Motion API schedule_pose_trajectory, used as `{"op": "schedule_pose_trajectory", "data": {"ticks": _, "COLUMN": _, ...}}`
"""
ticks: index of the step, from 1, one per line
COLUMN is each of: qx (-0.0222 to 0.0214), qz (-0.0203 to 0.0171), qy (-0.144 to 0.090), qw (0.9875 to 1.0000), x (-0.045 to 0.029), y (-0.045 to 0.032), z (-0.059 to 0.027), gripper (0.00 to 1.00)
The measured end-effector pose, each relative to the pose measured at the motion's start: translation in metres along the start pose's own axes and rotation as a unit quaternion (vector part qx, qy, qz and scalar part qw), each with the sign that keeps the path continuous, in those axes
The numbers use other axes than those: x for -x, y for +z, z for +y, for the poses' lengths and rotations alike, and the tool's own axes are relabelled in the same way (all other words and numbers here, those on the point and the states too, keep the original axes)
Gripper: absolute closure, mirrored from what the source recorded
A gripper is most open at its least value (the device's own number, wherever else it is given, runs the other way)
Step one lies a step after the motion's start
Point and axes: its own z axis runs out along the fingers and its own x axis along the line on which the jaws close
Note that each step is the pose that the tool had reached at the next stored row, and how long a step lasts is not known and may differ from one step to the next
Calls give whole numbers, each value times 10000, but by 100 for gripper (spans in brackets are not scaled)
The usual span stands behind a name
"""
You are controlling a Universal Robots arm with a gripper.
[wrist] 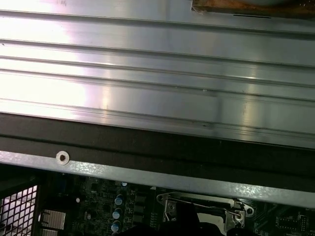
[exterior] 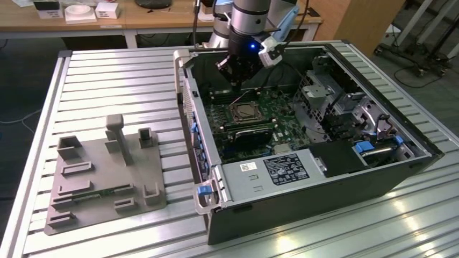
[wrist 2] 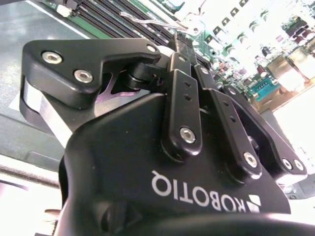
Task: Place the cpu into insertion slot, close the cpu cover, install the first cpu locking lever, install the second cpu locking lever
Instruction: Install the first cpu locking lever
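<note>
Hand [exterior: 239, 80] hovers above insertion slot [exterior: 246, 112], fingers [wrist 2: 180, 93] closed together.

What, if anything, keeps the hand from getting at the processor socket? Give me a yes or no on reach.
Probably yes. The hand hangs over the open computer case, a short way above the socket on the green board. In the exterior view, nothing seems to lie between them, so the way down looks free.

This is looking like a robotics lab, with an opened computer case [exterior: 323, 207] lying on a ribbed aluminium bench [exterior: 115, 80], a grey fixture plate [exterior: 100, 212] sitting beside it and wooden desks [exterior: 150, 19] standing behind.
</note>
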Motion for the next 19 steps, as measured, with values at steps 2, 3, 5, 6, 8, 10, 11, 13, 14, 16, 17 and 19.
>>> {"op": "schedule_pose_trajectory", "data": {"ticks": 2, "qx": 1, "qz": -1, "qy": -1, "qw": 10000, "x": 1, "y": 10, "z": 0, "gripper": 90}}
{"op": "schedule_pose_trajectory", "data": {"ticks": 3, "qx": 1, "qz": -1, "qy": -1, "qw": 10000, "x": 1, "y": 10, "z": 0, "gripper": 90}}
{"op": "schedule_pose_trajectory", "data": {"ticks": 5, "qx": 2, "qz": -2, "qy": 0, "qw": 10000, "x": 2, "y": 14, "z": 0, "gripper": 90}}
{"op": "schedule_pose_trajectory", "data": {"ticks": 6, "qx": 2, "qz": -2, "qy": -1, "qw": 10000, "x": 5, "y": 16, "z": 0, "gripper": 90}}
{"op": "schedule_pose_trajectory", "data": {"ticks": 8, "qx": 1, "qz": -1, "qy": -1, "qw": 10000, "x": 14, "y": 20, "z": -2, "gripper": 90}}
{"op": "schedule_pose_trajectory", "data": {"ticks": 10, "qx": 1, "qz": -1, "qy": -1, "qw": 10000, "x": 23, "y": 25, "z": -3, "gripper": 90}}
{"op": "schedule_pose_trajectory", "data": {"ticks": 11, "qx": 2, "qz": -2, "qy": -1, "qw": 10000, "x": 26, "y": 29, "z": -4, "gripper": 90}}
{"op": "schedule_pose_trajectory", "data": {"ticks": 13, "qx": 1, "qz": -2, "qy": -1, "qw": 10000, "x": 34, "y": 40, "z": -4, "gripper": 90}}
{"op": "schedule_pose_trajectory", "data": {"ticks": 14, "qx": -1, "qz": -1, "qy": -1, "qw": 10000, "x": 37, "y": 45, "z": -5, "gripper": 90}}
{"op": "schedule_pose_trajectory", "data": {"ticks": 16, "qx": -5, "qz": -2, "qy": -1, "qw": 10000, "x": 46, "y": 57, "z": -6, "gripper": 90}}
{"op": "schedule_pose_trajectory", "data": {"ticks": 17, "qx": -10, "qz": -1, "qy": 0, "qw": 10000, "x": 52, "y": 63, "z": -7, "gripper": 90}}
{"op": "schedule_pose_trajectory", "data": {"ticks": 19, "qx": -17, "qz": -2, "qy": 12, "qw": 10000, "x": 65, "y": 79, "z": -9, "gripper": 90}}
